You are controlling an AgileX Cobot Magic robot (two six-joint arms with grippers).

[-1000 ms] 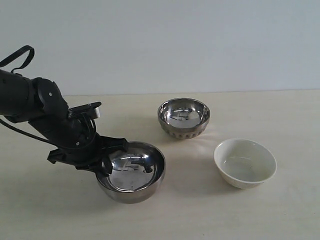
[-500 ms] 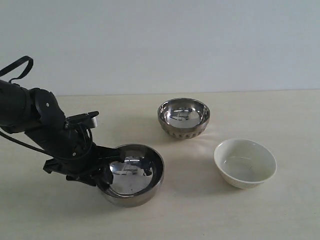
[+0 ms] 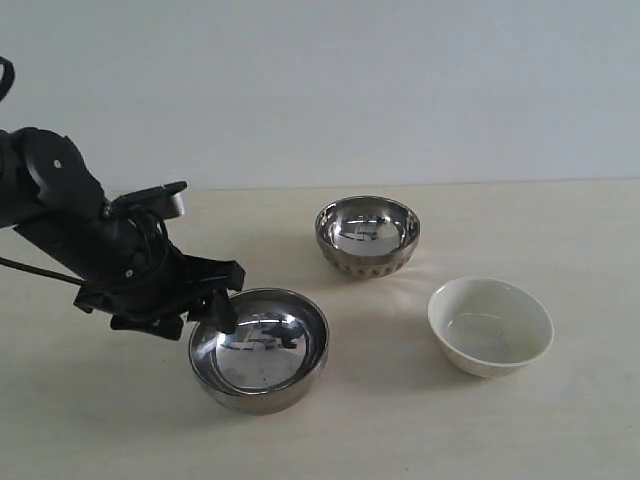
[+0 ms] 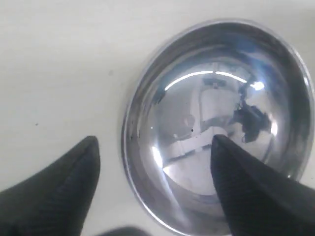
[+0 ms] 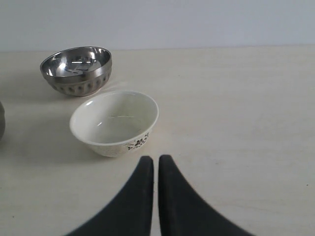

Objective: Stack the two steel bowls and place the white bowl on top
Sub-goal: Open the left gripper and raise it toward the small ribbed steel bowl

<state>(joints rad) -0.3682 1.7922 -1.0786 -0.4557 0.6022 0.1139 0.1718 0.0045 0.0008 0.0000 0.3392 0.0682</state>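
Nearest to us, the wider steel bowl [image 3: 260, 350] sat upright and level on the table [image 3: 560, 420], with nothing inside it. The left gripper [image 3: 213, 303] hung just over its left rim. In the left wrist view its jaws stood wide apart, one finger over the bowl's hollow and the other over bare table, so the left gripper [image 4: 153, 142] straddled the rim of the wider steel bowl [image 4: 216, 123] and held nothing.

Further back on the right stood the white bowl [image 3: 490, 325], upright, empty and well apart from both steel ones. The right wrist view showed the right gripper [image 5: 156, 160] near it, fingers all but touching, with nothing between them.

Farthest off, the smaller ribbed steel bowl [image 3: 367, 237] stood alone near the table's back edge.

We judged the task barely begun. No bowl sat in another, so both the steel stacking and the placing of the white bowl on top were left to do.

A second before, the left claw had gripped the wider bowl's left rim and held it tilted. Half a second before, the bowl was still tipped in its grasp. Since then the bowl had settled flat and the claw had let go and risen clear. The other two bowls had not moved.
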